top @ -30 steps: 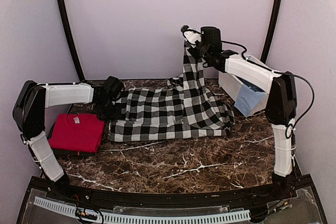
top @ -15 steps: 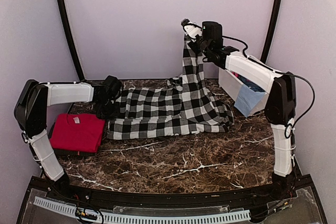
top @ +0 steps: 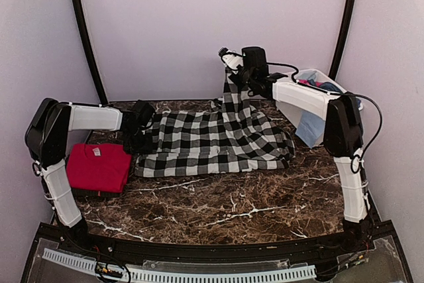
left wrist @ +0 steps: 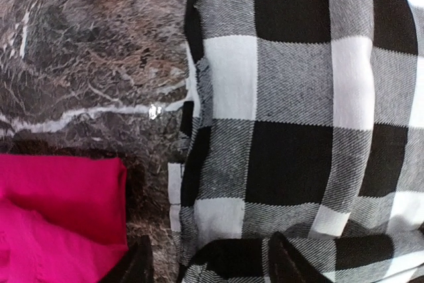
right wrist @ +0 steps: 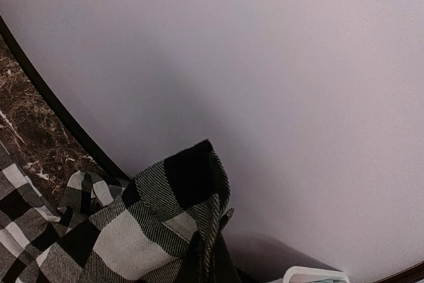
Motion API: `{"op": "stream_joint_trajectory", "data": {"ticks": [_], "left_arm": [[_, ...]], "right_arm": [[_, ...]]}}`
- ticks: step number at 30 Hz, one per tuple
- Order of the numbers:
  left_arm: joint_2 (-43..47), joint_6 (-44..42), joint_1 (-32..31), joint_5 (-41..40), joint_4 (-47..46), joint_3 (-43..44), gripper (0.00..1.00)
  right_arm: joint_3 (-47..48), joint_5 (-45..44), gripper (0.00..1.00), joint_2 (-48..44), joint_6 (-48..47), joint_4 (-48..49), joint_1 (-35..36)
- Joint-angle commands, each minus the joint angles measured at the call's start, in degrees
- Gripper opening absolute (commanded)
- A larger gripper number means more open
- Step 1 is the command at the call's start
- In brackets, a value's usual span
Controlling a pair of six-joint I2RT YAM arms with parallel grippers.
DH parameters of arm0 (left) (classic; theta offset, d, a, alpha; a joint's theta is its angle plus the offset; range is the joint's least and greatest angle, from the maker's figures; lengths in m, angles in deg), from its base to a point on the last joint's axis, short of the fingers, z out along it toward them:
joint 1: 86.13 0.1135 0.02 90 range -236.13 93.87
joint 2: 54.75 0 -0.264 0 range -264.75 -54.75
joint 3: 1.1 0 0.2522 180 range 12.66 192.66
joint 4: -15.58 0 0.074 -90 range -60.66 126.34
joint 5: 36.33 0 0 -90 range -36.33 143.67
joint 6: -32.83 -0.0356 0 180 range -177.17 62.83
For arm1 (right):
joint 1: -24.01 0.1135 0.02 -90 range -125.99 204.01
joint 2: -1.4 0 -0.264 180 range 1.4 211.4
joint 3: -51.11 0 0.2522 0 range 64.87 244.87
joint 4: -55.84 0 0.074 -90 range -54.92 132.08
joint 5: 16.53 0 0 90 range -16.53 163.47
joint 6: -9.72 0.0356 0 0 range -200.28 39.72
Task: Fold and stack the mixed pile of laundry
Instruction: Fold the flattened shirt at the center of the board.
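Right end effector point(top: 230, 69): clamped the checked garment point(top: 218, 140), corner held high.
Left end effector point(top: 134, 140): sat at its left edge — grip indeterminate.
Location: rest lay spread on desk point(top: 232, 203) beside red tee point(top: 98, 167).

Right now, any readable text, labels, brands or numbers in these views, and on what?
No text can be read in any view.
red tee: small pale neck tag, too small to read.
checked garment: no lettering shows.
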Motion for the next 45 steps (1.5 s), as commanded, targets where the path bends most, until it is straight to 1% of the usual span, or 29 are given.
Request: {"op": "stream_joint_trajectory", "data": {"ticks": [1,2,4,7,10,12,13,15,18,20,22,26,31,37,45], "left_arm": [[6.0,-1.9,0.5,0.1,-1.5,1.5,0.63],[6.7,-2.2,0.7,1.0,-1.5,1.7,0.67],[8.7,-2.4,1.3,2.1,-1.3,2.5,0.7],[11.2,-2.3,2.2,4.2,-0.9,2.9,0.73],[12.6,-1.9,2.7,6.7,-0.7,2.6,0.78],[14.0,-1.5,3.0,8.0,-1.2,1.6,0.85],[15.1,-1.0,3.5,8.6,-1.7,1.1,0.89],[16.9,0.1,4.7,11.0,-2.7,-0.4,0.92],[19.8,1.4,6.7,14.7,-4.4,-3.3,0.94],[21.0,1.8,7.7,15.2,-4.8,-4.2,0.95],[21.7,1.6,8.4,16.1,-4.6,-4.6,0.96],[23.1,1.8,10.1,18.2,-4.4,-5.8,0.97],[24.7,2.4,11.5,20.1,-5.0,-7.7,0.98],[25.4,2.8,12.6,20.7,-5.1,-8.9,0.99],[24.0,3.2,12.9,21.9,-5.6,-9.2,0.99]], "right_arm": [[-0.5,0.1,0.0,0.2,1.9,0.5,1.7],[-0.3,-0.1,0.0,0.2,2.2,-0.8,2.1],[0.8,-1.3,0.0,0.5,3.7,-3.6,3.1],[3.7,-4.0,0.0,1.0,7.6,-10.4,4.9],[6.1,-5.6,0.0,1.0,12.8,-18.2,6.9],[6.2,-5.2,0.0,0.4,17.2,-22.7,8.2],[5.9,-4.6,0.0,-0.3,19.9,-25.2,8.9],[4.9,-2.0,0.0,-1.5,25.2,-28.5,10.3],[3.0,3.3,0.0,-2.6,33.2,-31.6,12.1],[2.2,8.5,0.0,-2.8,38.4,-33.3,12.7],[0.7,14.8,0.0,-3.3,43.2,-32.9,13.5],[-2.2,24.7,0.0,-4.3,52.0,-29.7,14.4],[-4.8,34.7,0.0,-4.9,61.2,-24.1,15.1],[-4.1,40.3,0.0,-2.2,67.6,-18.1,16.8],[7.0,43.6,0.0,7.7,68.7,-19.5,17.0]]}}
